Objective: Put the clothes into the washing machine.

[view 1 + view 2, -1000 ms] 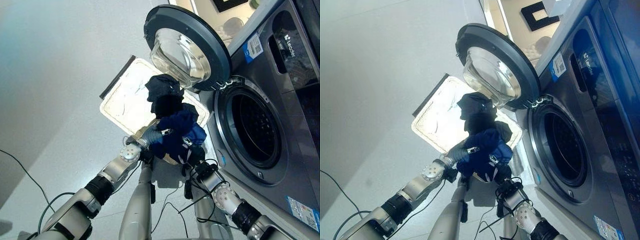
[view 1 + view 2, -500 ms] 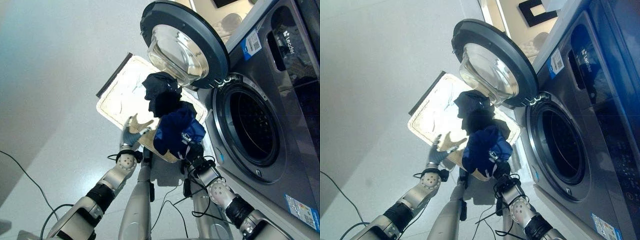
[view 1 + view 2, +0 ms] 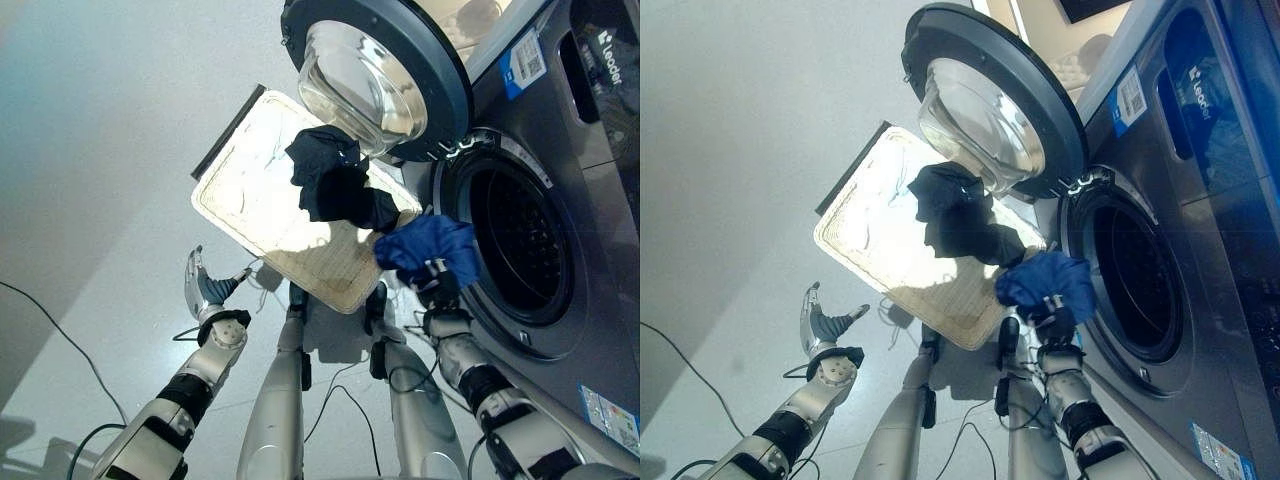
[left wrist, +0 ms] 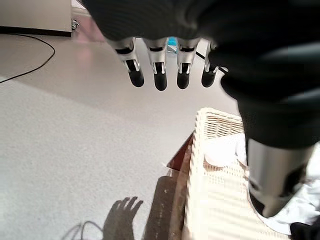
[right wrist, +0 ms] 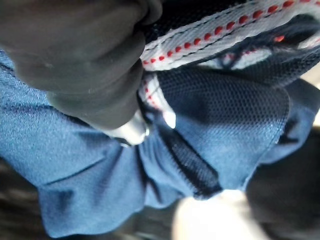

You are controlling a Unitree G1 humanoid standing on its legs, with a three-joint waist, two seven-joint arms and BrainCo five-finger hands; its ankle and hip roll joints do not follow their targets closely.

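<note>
– What is seen by the washing machine [image 3: 590, 250]?
– Its door [image 3: 375, 75] is swung open. Dark clothes [image 3: 335, 185] are left in the basket [image 3: 255, 215].
– And the blue cloth [image 3: 428, 245]?
– It is squeezed in the right hand [image 3: 438, 290] at the drum's mouth. The left hand [image 3: 205, 288] is spread over the floor [image 3: 90, 150].

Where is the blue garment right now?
The blue garment is bunched in the right hand, just before the washing machine's open drum, right of the basket.
</note>
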